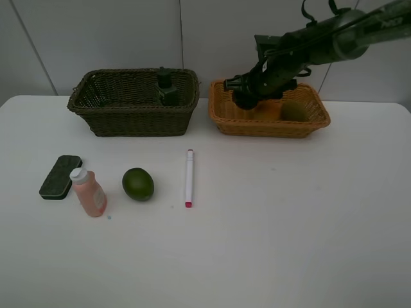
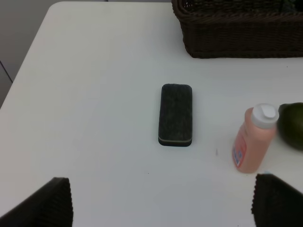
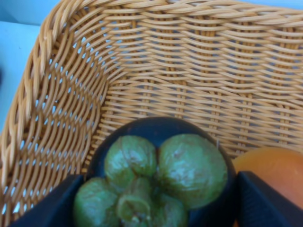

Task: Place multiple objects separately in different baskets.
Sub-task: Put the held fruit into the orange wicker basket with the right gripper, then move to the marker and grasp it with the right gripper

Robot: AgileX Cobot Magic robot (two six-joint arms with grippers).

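Right fingers point(image 3: 42, 203) are holding a mangosteen point(image 3: 161, 175) inside the tan wicker basket point(image 3: 142, 56).
They are clamping its sides just beside the peach point(image 3: 274, 170), seemingly grouping fruit together; the left fingers point(image 2: 47, 203) are hanging wide apart above the eraser point(image 2: 176, 114) on the surface point(image 2: 94, 94).

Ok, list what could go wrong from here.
1. The mangosteen, held by the right gripper inside the tan basket, sits close to the peach; once released, it may roll against it.
2. The pink bottle stands upright beside the eraser; the open left gripper could topple it reaching down.
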